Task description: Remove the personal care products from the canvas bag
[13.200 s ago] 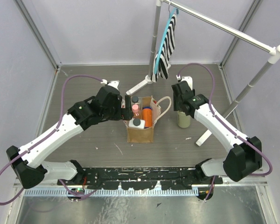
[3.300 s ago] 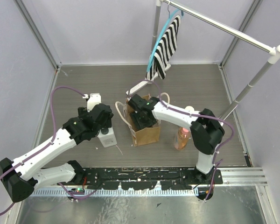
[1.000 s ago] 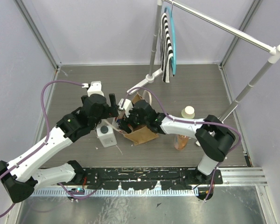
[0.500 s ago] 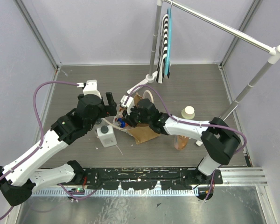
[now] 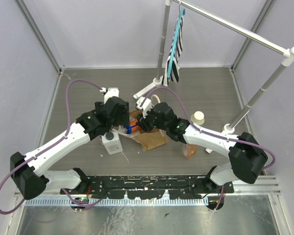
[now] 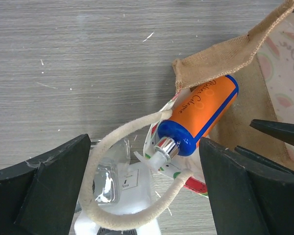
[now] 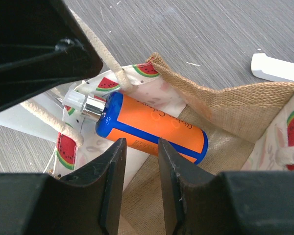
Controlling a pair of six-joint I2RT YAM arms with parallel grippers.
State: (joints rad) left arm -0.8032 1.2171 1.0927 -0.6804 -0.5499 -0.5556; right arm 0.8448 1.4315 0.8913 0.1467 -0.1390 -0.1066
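Observation:
The canvas bag (image 5: pixel 153 140) lies tipped over, its mouth facing left. An orange bottle (image 5: pixel 133 129) with a blue cap lies on its side in that mouth (image 6: pixel 201 115) (image 7: pixel 152 125), its nozzle poking out past a cream handle (image 6: pixel 122 208). My left gripper (image 5: pixel 121 123) (image 6: pixel 144 147) hangs wide open over the nozzle and handle, holding nothing. My right gripper (image 5: pixel 143 123) (image 7: pixel 140 143) has a narrow empty gap, its tips just at the bottle's side. The squat white bottle (image 5: pixel 111 143) stands left of the bag. The cream bottle (image 5: pixel 198 119) and the pink one (image 5: pixel 188 148) stand to the right.
A clothes rack spans the back right, with a black-and-white striped cloth (image 5: pixel 175 46) on a blue hanger. The rack's white feet (image 5: pixel 146 91) (image 5: pixel 216 143) rest on the table close behind and to the right of the bag. Grey walls enclose three sides.
My right gripper closed, then opened a little, and moved in from the right to the bag's mouth. The left gripper moved in over the bag's mouth. The orange bottle now sticks out. The striped cloth swings.

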